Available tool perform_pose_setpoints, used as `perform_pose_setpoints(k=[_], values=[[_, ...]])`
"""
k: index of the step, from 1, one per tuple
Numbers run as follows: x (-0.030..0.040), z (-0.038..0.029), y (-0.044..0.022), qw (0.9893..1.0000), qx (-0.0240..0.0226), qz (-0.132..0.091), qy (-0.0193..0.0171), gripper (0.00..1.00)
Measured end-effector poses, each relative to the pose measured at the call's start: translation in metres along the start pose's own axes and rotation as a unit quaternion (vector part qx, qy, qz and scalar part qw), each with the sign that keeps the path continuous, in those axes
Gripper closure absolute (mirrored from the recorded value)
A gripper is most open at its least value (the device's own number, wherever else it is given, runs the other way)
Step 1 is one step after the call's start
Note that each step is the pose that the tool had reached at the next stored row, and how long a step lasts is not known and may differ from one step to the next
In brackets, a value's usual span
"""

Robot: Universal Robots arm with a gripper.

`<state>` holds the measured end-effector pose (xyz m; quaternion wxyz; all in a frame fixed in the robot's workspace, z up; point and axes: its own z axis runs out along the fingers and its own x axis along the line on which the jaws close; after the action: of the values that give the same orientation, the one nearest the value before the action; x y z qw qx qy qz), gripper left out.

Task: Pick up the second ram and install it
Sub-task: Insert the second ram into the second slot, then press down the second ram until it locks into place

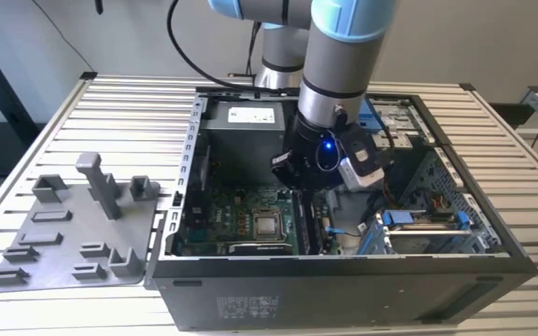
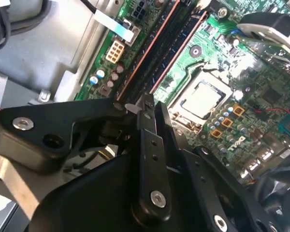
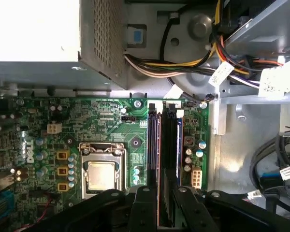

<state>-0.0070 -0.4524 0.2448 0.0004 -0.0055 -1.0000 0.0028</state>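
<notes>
Exterior view, left to right. A grey plastic tray (image 1: 68, 234) with upright blocks lies on the slatted desk (image 1: 129, 105) near its front left corner, just beside the open computer case (image 1: 344, 280). Inside the case, the green motherboard (image 1: 222, 217) carries the processor socket (image 1: 269, 225). The arm reaches down into the case, its pincer (image 1: 308, 183) low over the memory slots to the socket's right. Blue drive clips (image 1: 419, 218) sit toward the case's right side.

Wrist views. The pincer (image 3: 160, 203) (image 2: 150, 113) is narrow, its fingers (image 3: 144, 198) close on either side of a slim dark strip, the second ram (image 3: 163, 191), which stands edge-on in line with the memory slots (image 3: 162, 140) beside the processor socket (image 3: 101, 174). Whether the ram is fully seated cannot be told. A grey power supply (image 3: 48, 38) and cable bundle (image 3: 164, 65) lie beyond the motherboard's far edge.
</notes>
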Motion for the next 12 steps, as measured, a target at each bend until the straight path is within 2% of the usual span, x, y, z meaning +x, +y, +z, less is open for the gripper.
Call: perform_pose_setpoints(k=[1,3,12], values=[[0.0,-0.0003,0.0,1.0,-0.0001,0.0,0.0,0.8],[0.0,-0.0012,0.0,1.0,0.0,0.0,0.0,0.89],[0.0,-0.0049,0.0,1.0,0.0,0.0,0.0,0.89]])
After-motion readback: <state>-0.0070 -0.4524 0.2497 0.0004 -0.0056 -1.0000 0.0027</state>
